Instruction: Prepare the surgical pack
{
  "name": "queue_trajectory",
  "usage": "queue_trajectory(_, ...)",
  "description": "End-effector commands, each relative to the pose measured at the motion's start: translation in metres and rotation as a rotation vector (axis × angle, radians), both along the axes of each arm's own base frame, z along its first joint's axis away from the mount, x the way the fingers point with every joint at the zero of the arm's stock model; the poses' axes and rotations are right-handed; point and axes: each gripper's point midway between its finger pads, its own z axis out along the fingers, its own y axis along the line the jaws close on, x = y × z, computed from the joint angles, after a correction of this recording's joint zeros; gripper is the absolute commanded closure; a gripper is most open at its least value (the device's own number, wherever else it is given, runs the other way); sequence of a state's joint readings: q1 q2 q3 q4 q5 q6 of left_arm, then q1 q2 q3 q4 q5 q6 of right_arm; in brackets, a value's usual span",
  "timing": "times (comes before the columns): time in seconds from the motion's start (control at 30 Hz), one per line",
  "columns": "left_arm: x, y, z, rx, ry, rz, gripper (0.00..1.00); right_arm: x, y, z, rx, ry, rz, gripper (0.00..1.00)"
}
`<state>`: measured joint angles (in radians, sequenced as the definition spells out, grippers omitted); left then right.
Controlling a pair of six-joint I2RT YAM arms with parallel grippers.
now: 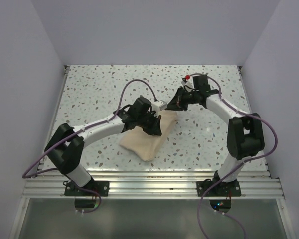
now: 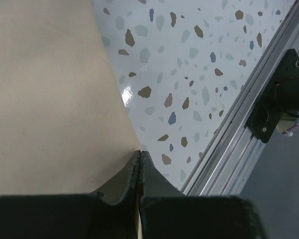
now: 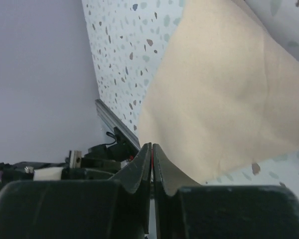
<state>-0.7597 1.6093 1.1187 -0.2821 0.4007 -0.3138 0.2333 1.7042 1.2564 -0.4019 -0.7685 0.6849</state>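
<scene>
Shut tight: left pincer [image 2: 140, 153] sits at the tan edge of the surgical pack [image 2: 55, 99], cannot tell if cloth is pinched | right pincer [image 3: 152, 148] also closed, empty, hovering beside the pack's far corner | pack lies flattish mid-worktop [image 1: 99, 89] between both arms, probably positioned for folding

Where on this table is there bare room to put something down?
Bare: the table beyond both arms, and the patch between the tan wrap and the right arm. Crowded mid-table: left gripper and right gripper at the wrap.
</scene>
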Motion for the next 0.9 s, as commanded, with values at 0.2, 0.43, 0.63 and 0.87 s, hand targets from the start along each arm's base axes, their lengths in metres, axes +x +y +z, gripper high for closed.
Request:
queue_trajectory(0.2, -0.035, 0.010, -0.060, 0.003, 0.152, -0.028, 1.00, -0.012, 0.036, -0.093, 0.112, 0.197, 0.023, 1.00)
queue_trajectory(0.43, -0.041, 0.032, -0.096, 0.131, 0.209, 0.008, 1.00, -0.035, 0.008, -0.134, 0.031, 0.211, 0.047, 1.00)
queue_trajectory(0.63, -0.026, 0.017, -0.046, 0.081, 0.127, -0.043, 1.00, -0.022, 0.018, -0.070, 0.059, 0.091, 0.123, 1.00)
queue_trajectory(0.87, -0.049, 0.010, -0.053, 0.022, 0.206, -0.127, 1.00, -0.040, 0.027, -0.068, 0.087, 0.111, 0.163, 1.00)
